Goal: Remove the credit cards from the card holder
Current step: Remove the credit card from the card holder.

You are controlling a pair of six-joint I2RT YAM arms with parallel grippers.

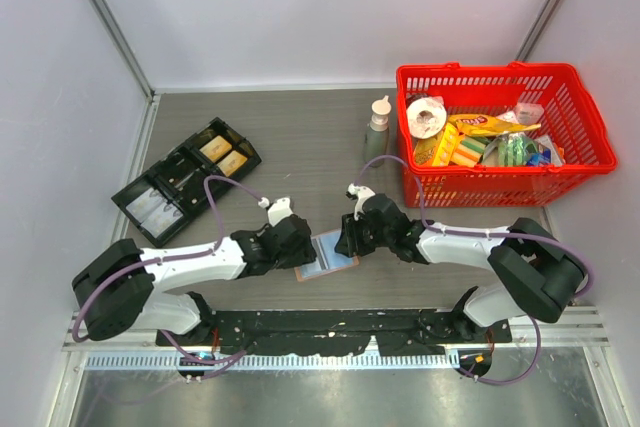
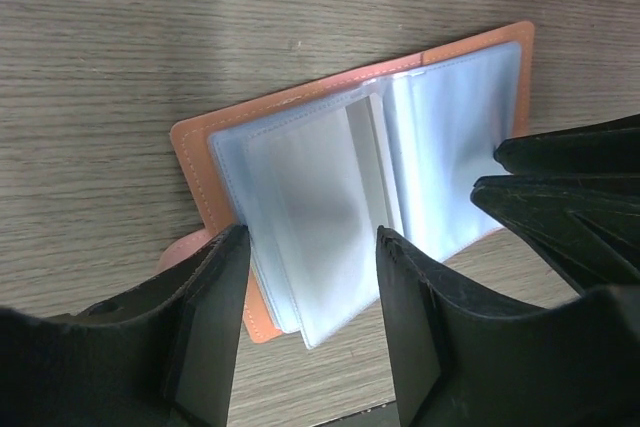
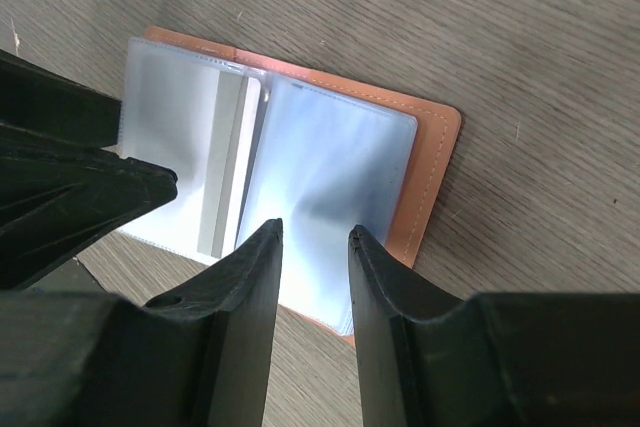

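Note:
The card holder (image 1: 326, 253) lies open on the table between my two grippers, tan-pink cover down and clear blue-grey sleeves up. My left gripper (image 1: 300, 247) is open over its left half; in the left wrist view the sleeves (image 2: 330, 197) show between my spread fingers (image 2: 312, 235). My right gripper (image 1: 347, 240) is open with a narrower gap over the right half (image 3: 314, 229), above the right sleeve page (image 3: 320, 172). A pale white card edge (image 3: 225, 167) stands between the sleeves near the fold, and it also shows in the left wrist view (image 2: 365, 162). No card lies outside the holder.
A red basket (image 1: 505, 132) full of groceries stands at the back right, with a small pump bottle (image 1: 378, 127) just left of it. A black compartment tray (image 1: 185, 182) lies at the back left. The table's near edge with the arm bases is just in front of the holder.

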